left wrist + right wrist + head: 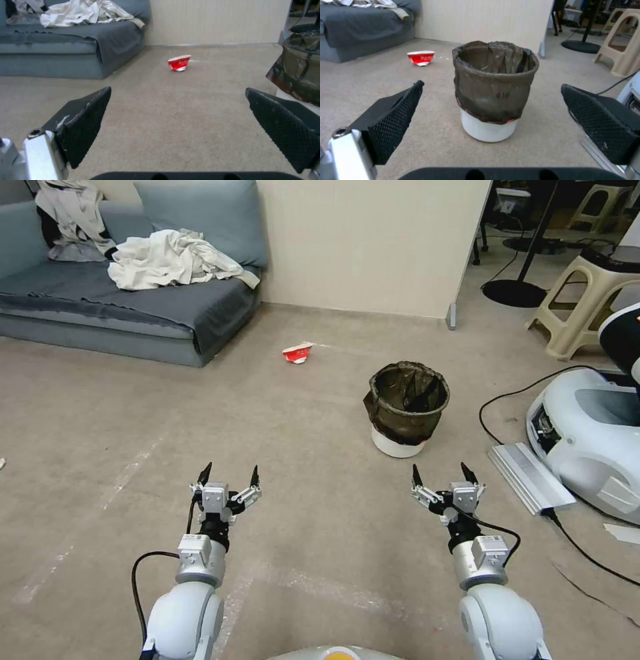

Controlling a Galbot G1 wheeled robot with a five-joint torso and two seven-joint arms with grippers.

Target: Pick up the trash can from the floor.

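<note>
The trash can (405, 408) is a small round white bin with a dark bag folded over its rim, standing upright on the beige floor (133, 447) ahead and to the right. My right gripper (440, 473) hangs open just short of it and a little right of its line, nothing between its fingers. In the right wrist view the trash can (495, 90) stands centred beyond the open right gripper (491, 105). My left gripper (230, 473) is open over bare floor to the left; in the left wrist view the trash can (300, 70) shows at the edge past the open left gripper (178, 110).
A crushed red-and-white paper cup (297, 353) lies on the floor beyond the bin. A grey sofa (127, 307) with clothes stands at the back left. At the right are a white machine (593, 433), a black cable (507, 400), a metal bar (530, 477) and a plastic stool (587, 300).
</note>
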